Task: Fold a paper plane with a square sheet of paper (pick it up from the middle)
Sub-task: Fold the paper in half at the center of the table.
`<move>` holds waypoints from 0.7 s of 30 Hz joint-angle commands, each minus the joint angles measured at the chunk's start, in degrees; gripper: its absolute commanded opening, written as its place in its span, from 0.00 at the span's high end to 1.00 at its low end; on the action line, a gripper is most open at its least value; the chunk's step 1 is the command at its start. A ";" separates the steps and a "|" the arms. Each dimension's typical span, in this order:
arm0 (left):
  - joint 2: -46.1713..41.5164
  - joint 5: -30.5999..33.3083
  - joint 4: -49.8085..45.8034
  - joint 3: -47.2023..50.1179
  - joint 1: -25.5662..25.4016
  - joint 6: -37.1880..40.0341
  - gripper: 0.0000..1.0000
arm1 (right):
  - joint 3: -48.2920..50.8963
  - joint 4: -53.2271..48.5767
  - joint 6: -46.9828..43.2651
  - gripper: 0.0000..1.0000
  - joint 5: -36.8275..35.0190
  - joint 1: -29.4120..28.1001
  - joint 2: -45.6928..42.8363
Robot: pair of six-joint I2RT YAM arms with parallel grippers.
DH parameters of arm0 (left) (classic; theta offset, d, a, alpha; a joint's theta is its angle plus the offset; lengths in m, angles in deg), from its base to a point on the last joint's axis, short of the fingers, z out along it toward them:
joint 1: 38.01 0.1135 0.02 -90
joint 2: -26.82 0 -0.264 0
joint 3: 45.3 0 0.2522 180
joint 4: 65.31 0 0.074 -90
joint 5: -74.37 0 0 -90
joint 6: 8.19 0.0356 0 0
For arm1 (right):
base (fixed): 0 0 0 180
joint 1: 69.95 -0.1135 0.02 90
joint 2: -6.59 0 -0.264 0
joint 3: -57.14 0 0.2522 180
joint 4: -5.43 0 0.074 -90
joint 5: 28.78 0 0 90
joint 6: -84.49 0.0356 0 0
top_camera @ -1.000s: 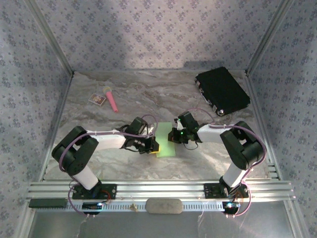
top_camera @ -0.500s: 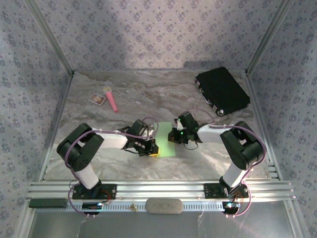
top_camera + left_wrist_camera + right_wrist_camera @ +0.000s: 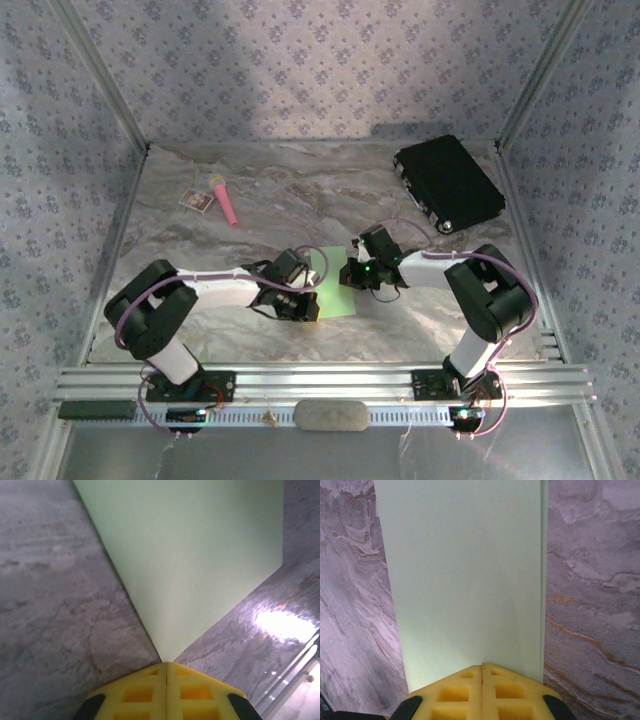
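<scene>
The square sheet of paper point(image 3: 334, 284) is lime-green and lies flat on the marble table as a narrow folded rectangle, not a paper plane shape. My left gripper point(image 3: 310, 306) is shut, and its yellow tip point(image 3: 166, 664) touches the near-left corner of the sheet point(image 3: 200, 555). My right gripper point(image 3: 347, 275) is shut too. Its tip point(image 3: 482, 665) rests on the right edge of the sheet point(image 3: 465, 580). A second layer peeks out as a thin strip point(image 3: 544, 580) along one side.
A black case point(image 3: 448, 183) lies at the back right. A pink stick with a yellow tip point(image 3: 225, 202) and a small white card point(image 3: 197, 200) lie at the back left. Patterned walls close three sides, and an aluminium rail point(image 3: 320, 383) runs along the front.
My left arm has swung and its gripper has slid slightly nearer, onto the sheet's near-left corner. The right arm and the paper have stayed put.
</scene>
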 commanded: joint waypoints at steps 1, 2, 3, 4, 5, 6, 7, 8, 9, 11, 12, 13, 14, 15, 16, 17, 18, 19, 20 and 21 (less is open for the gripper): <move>-3.69 5.05 -6.47 -0.93 -1.41 2.36 1.00 | 2.65 -8.90 -0.54 1.00 -5.53 0.71 2.75; -4.51 5.71 -6.66 -1.21 -1.41 2.11 1.00 | 2.65 -8.54 -0.81 1.00 -5.08 0.67 2.68; -5.71 6.82 -6.93 -1.47 -1.34 1.71 1.00 | 2.82 -7.82 -1.26 1.00 -4.01 0.57 2.49; -6.86 8.10 -6.82 -1.70 -1.20 1.28 1.00 | 2.78 -7.23 -1.53 1.00 -3.05 0.61 2.29; -7.62 9.06 -6.51 -1.93 -0.72 0.89 1.00 | 2.68 -6.73 -1.69 1.00 -2.24 0.70 2.05; -8.24 9.78 -5.87 -2.25 0.38 0.27 1.00 | 2.48 -6.22 -2.14 1.00 -1.27 0.71 1.69; -8.24 9.34 -4.69 -2.48 2.00 -0.30 1.00 | 2.14 -5.66 -2.69 1.00 -0.03 0.69 1.44; -7.90 7.81 -3.31 -2.66 3.74 -0.83 1.00 | 1.58 -5.42 -3.08 1.00 1.32 0.75 1.30; -7.35 5.71 -1.30 -2.90 5.77 -1.59 1.00 | 0.96 -5.14 -3.12 1.00 2.57 0.80 0.99; -5.79 2.57 1.73 -3.78 9.05 -3.00 1.00 | 0.10 -3.95 -3.12 1.00 4.40 0.67 0.09; -4.65 1.01 3.09 -4.74 10.36 -3.41 1.00 | -0.05 -2.90 -3.12 0.98 5.02 0.50 -0.63; -3.42 -0.31 3.84 -6.00 11.54 -3.68 1.00 | -0.24 -1.87 -3.12 0.97 5.53 0.46 -1.36; -2.36 -1.27 4.32 -7.29 12.22 -3.80 1.00 | -0.27 -1.46 -2.85 0.95 5.71 0.41 -2.14; -0.95 -2.31 4.55 -8.85 12.91 -3.79 1.00 | -0.13 -0.87 -2.40 0.93 5.49 0.41 -3.24; 0.49 -3.13 4.77 -10.38 13.57 -3.88 1.00 | 0.24 -0.62 -1.81 0.91 4.74 0.34 -4.43; 1.63 -4.10 5.13 -11.66 14.03 -3.94 1.00 | 0.75 -1.10 -1.13 0.88 3.64 0.32 -5.64; 3.08 -6.14 6.73 -12.64 14.54 -4.21 1.00 | 1.55 -2.38 -0.21 0.85 2.02 0.28 -6.88; 4.81 -8.78 8.47 -13.52 15.02 -4.72 0.99 | 2.38 -4.40 0.47 0.84 0.73 0.35 -7.93; 6.36 -10.57 9.43 -14.32 15.38 -5.40 0.99 | 3.11 -6.54 0.88 0.84 -0.04 0.35 -8.67; 7.85 -11.98 10.51 -15.01 15.60 -5.97 0.99 | 4.11 -8.90 1.27 0.84 -0.67 0.33 -9.54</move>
